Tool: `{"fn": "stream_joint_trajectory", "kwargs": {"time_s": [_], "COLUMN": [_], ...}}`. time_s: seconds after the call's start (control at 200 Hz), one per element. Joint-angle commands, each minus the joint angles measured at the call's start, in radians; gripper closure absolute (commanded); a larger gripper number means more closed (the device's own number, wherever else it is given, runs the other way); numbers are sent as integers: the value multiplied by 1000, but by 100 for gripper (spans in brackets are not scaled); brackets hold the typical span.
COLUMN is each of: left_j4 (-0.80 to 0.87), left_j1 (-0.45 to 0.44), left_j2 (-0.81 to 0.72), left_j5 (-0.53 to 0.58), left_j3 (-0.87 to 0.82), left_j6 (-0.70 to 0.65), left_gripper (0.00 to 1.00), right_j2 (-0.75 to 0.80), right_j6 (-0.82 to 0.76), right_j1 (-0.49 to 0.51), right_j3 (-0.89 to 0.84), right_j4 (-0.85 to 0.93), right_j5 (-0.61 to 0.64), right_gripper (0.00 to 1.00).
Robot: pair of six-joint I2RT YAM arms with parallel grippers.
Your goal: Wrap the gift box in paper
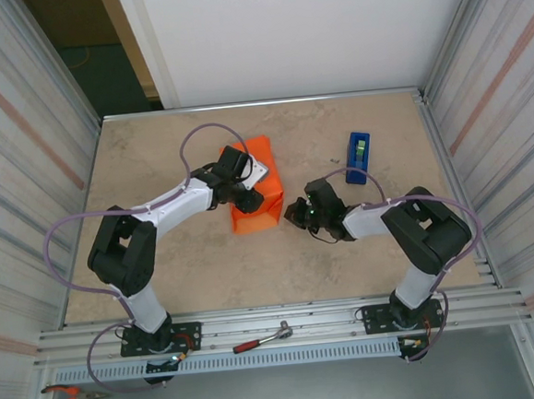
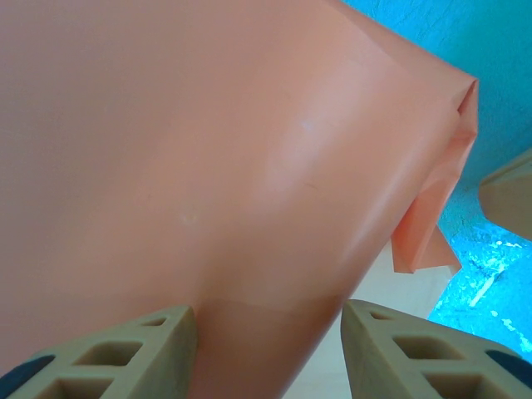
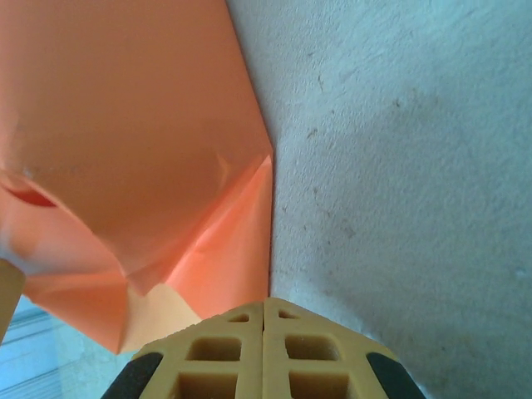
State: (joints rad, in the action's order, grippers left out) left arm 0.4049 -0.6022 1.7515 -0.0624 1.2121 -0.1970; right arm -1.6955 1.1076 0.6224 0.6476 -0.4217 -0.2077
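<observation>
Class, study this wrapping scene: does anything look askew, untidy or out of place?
Yes. The orange paper is untidy at one end: a loose flap sticks out, creased and pointed, instead of lying folded flat.

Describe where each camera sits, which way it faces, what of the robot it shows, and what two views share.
Top external: above and behind the arms, looking down on the table; both arms show, bases nearest.
Left wrist: on the left wrist, facing the paper close up; the left gripper, fingers apart, shows at the bottom.
Right wrist: on the right wrist, facing the table and the paper's edge; the right gripper, shut, shows at the bottom.
Shared: both wrist views show the orange paper.
</observation>
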Motion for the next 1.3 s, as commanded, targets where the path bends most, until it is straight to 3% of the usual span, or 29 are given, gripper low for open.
{"fn": "stream_joint_trajectory", "kwargs": {"time_s": [0.0,0.451,0.797,1.102,1.298], "left_j4": [40,38,40,39,38], "left_j1": [-11,-11,-10,-14,-13], "left_j2": [44,49,45,52,52], "left_j5": [-37,-39,-37,-37,-36], "left_j3": [-32,-31,-35,-35,-36], "left_j6": [-8,-5,-7,-5,-6], "left_gripper": [50,50,50,50,50], "right_j2": [-41,-142,-151,82,113], "right_j6": [-34,-20,13,-65,-100], "right_j1": [14,82,86,-29,-113], "right_j3": [47,146,106,56,85], "right_j4": [23,11,-3,132,264], "right_j5": [11,-1,-30,-61,-31], "right_gripper": [100,100,100,100,100]}}
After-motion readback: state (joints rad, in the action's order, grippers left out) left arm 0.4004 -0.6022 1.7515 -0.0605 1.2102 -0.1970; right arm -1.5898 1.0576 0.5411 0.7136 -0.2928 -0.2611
